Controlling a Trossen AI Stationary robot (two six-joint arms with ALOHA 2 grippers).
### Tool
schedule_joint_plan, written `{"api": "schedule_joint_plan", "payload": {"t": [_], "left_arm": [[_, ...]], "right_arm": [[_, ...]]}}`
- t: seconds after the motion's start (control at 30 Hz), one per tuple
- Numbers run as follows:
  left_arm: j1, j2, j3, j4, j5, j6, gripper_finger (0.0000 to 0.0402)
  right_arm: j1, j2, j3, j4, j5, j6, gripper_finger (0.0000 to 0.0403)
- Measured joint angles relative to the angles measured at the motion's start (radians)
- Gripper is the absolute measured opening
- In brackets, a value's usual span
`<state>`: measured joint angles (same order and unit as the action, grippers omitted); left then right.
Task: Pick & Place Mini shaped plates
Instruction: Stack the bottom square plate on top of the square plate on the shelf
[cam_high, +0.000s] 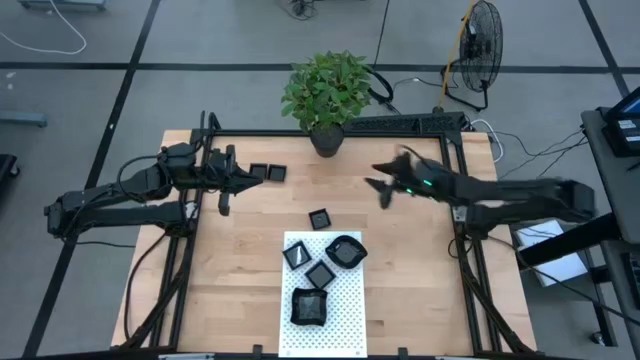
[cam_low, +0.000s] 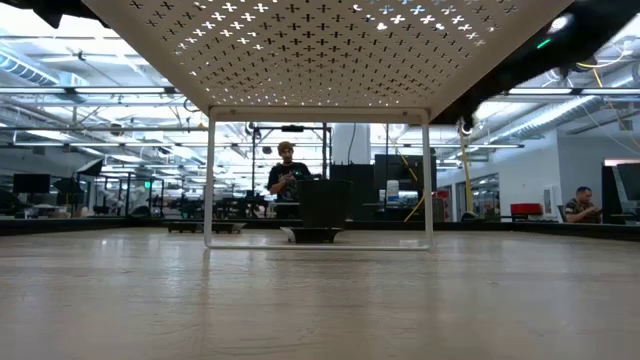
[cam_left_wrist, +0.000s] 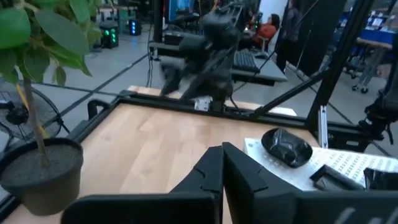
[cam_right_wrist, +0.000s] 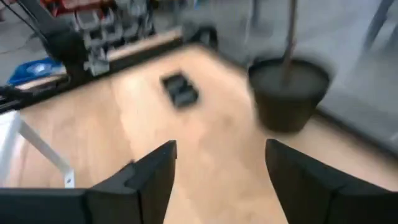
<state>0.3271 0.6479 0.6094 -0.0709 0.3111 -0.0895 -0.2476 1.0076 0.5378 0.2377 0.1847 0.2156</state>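
left gripper (cam_high: 224, 195): closed, empty, two mini plates (cam_high: 268, 173) just beside it
right gripper (cam_high: 383, 186): jaws wide, empty, above bench (cam_high: 400, 270)
other plates (cam_high: 322, 272): four on white stand, one on bench just behind it, between both grippers

Bright, even overhead light; right wrist view motion-blurred.

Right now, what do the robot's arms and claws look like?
Both arms are dark, almost black, built from long thin jointed tubes. The left gripper ends in two black, angular, wedge-shaped fingers. The right gripper has two flat black fingers of the same kind. A small green light glows on the right arm near its wrist, and thin dark cables run along the left arm.
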Motion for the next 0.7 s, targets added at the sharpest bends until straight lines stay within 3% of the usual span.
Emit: {"api": "schedule_joint_plan", "payload": {"t": [0.13,0.2,0.5,0.7], "left_arm": [[-0.01,0.0,0.0,0.023,-0.001,-0.032,0.0021],[-0.017,0.0,0.0,0.023,-0.001,-0.037,0.0027],[-0.056,0.0,0.0,0.02,0.0,-0.071,0.003],[-0.087,0.0,0.0,0.02,0.0,-0.071,0.0031]], "right_arm": [[-0.126,0.287,0.028,0.124,-0.267,0.125,0.0248],[-0.149,0.403,0.03,0.236,-0.337,0.154,0.0247],[-0.076,0.75,0.05,0.574,-0.343,0.16,0.0234],[-0.011,0.857,0.121,0.576,-0.341,0.128,0.0238]]}}
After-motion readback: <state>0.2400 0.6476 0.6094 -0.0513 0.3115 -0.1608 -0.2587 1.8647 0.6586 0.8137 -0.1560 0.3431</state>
